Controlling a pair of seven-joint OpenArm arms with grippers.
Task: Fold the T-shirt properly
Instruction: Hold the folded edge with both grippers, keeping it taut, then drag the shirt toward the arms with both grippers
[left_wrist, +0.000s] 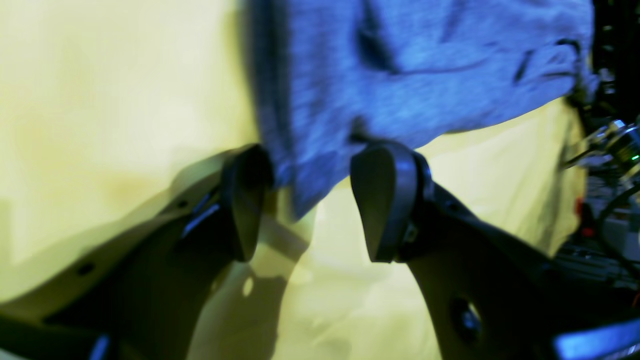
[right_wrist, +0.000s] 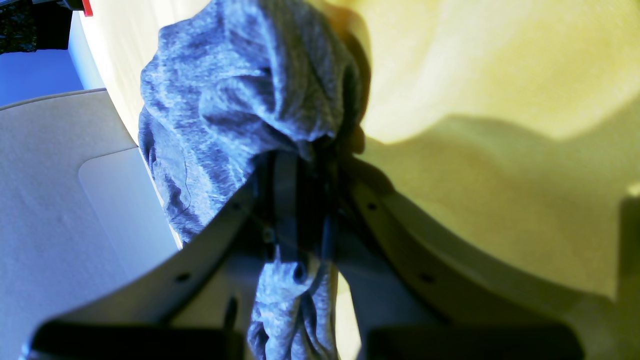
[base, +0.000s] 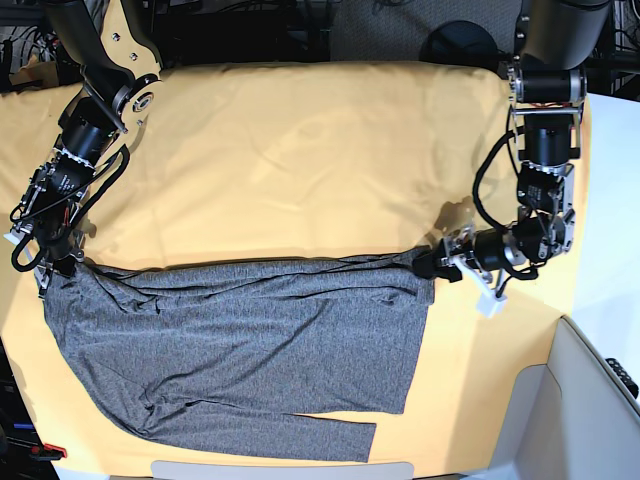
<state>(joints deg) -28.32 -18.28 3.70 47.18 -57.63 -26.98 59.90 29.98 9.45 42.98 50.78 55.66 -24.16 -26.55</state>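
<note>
Spread wide, left gripper (left_wrist: 305, 200) with only the T-shirt (base: 250, 340) corner between its fingers (left_wrist: 385, 200) — not pinched. Right gripper (right_wrist: 305, 200) clamped on bunched fabric at the other end. Shirt flat on yellow-orange table cloth (base: 300, 160). Better to close left before lifting — keep the edge taut, both sides level.

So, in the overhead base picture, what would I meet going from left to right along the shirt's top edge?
Right gripper clamped on the shirt's corner → dark grey T-shirt spread on the yellow-orange table cloth → left gripper, jaws apart at the other corner.
</note>
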